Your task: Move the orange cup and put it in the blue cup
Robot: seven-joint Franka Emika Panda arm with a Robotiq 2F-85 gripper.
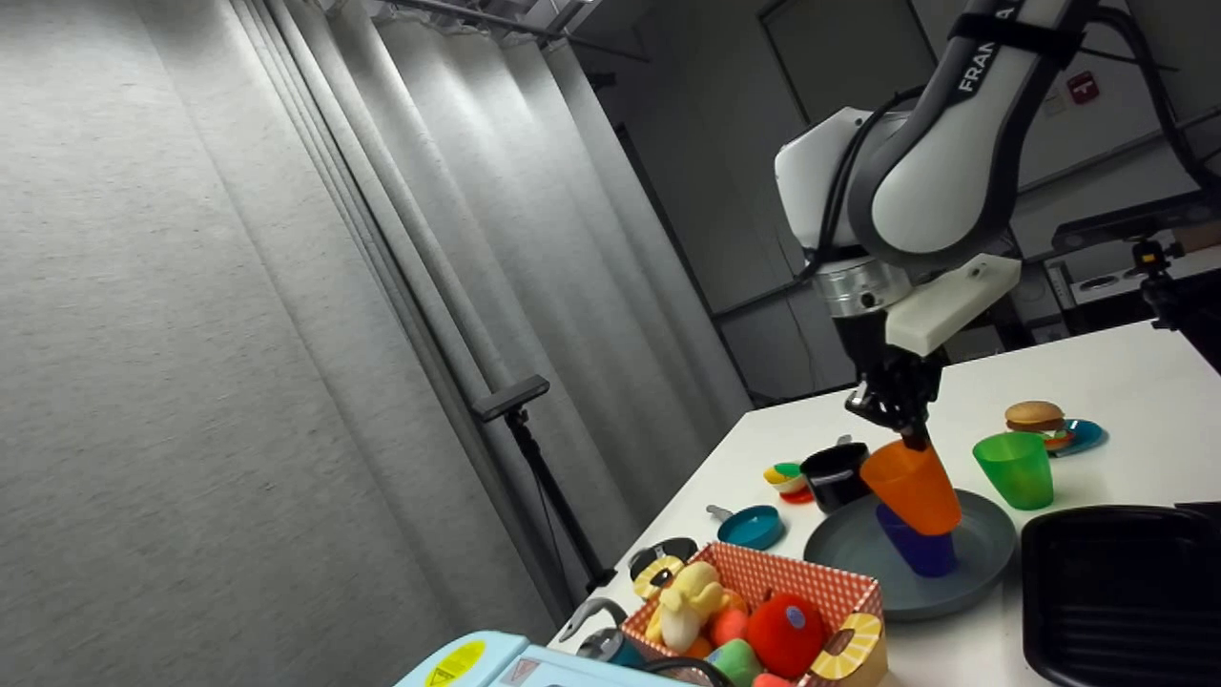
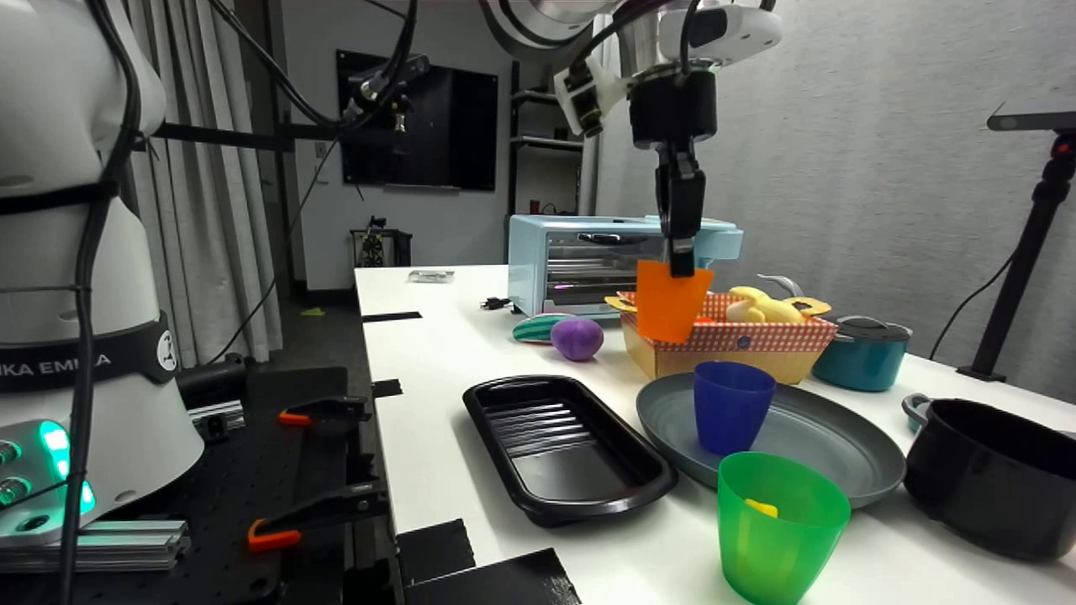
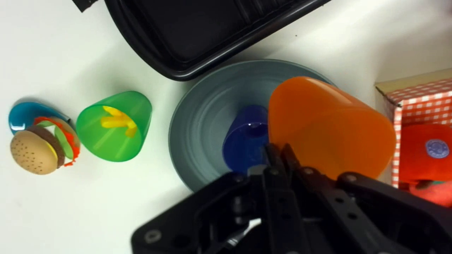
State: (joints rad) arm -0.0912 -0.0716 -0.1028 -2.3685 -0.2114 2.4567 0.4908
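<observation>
Wrist view: gripper point(image 3: 281, 152) clamps orange cup point(image 3: 332, 127); black tray point(image 3: 201, 31) and green cup point(image 3: 140, 109) near plate point(image 3: 199, 134).

In an exterior view, I read a bright curtain point(image 1: 458, 86) at upper centre and a dim wall point(image 1: 701, 143) at upper right. In the wrist view, I log the tabletop point(image 3: 46, 211) washed out at lower left, glare on the teal dish point(image 3: 26, 111), the pincer point(image 3: 279, 150) slightly blurred.

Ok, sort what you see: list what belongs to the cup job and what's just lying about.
For the job: orange cup, blue cup, hand gripping the orange cup.

Just lying about: green cup, black tray, burger, black pot, basket, oven, plate under the blue cup.
</observation>
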